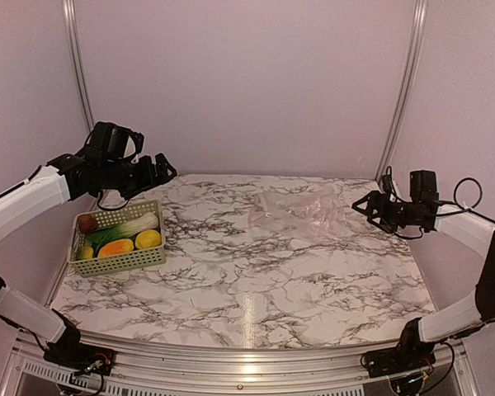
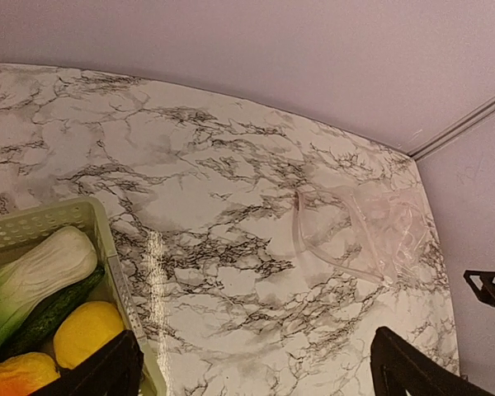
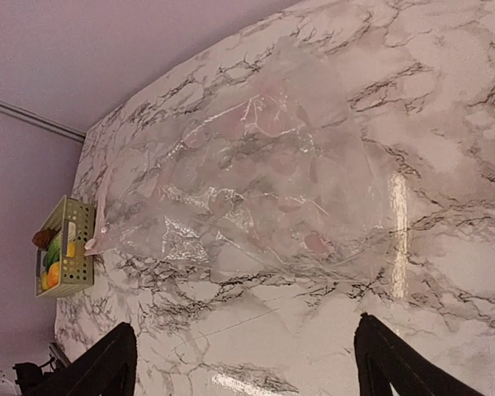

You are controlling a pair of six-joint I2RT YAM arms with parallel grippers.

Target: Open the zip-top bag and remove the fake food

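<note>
Zip-top bag [image 1: 301, 206] near right gripper [image 1: 360, 206], fake food [image 1: 120, 235] in basket [image 1: 120, 264] below left gripper [image 1: 167, 171], both spread wide

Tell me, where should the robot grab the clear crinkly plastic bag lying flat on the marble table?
Probably by the pinkish zip strip along the edge of the clear crinkly plastic bag facing the pale green basket. The rest lies flat; that edge looks stiffer and slightly raised. Come down with the open right gripper.
</note>
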